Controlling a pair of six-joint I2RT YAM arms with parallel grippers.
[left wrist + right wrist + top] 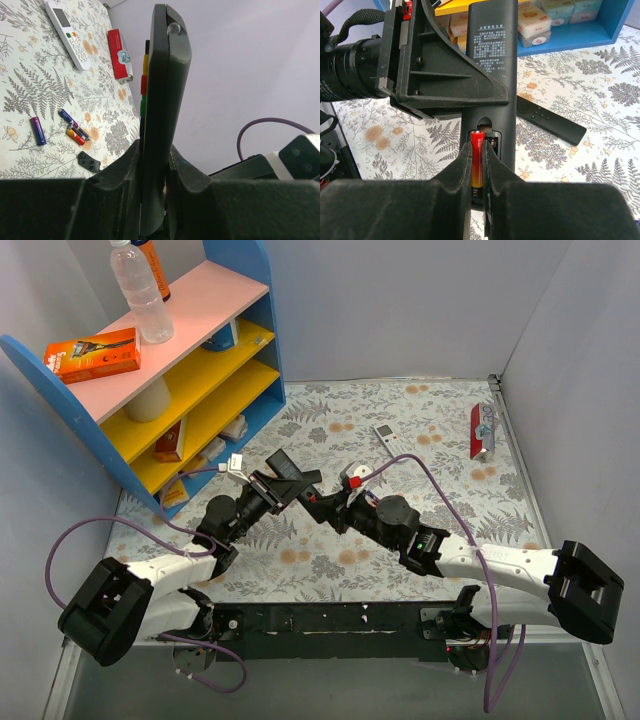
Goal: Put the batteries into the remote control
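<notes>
My left gripper (154,147) is shut on the remote control (162,100) and holds it edge-on, off the table. Seen from the right wrist, the remote control (490,75) shows its plain back with the battery compartment (492,137) open. My right gripper (477,145) is shut on a red battery (477,156), which lies lengthwise over the compartment's left slot. I cannot tell whether it is seated. A purple battery (38,130) and a few other batteries (75,132) lie loose on the floral mat. From above, both grippers meet at the remote control (292,470).
A second black remote (550,120) lies on the mat just past the held one. A white remote (67,30), a red box (120,60) and a small black piece (90,161) also lie there. The blue shelf (190,380) stands at the back left.
</notes>
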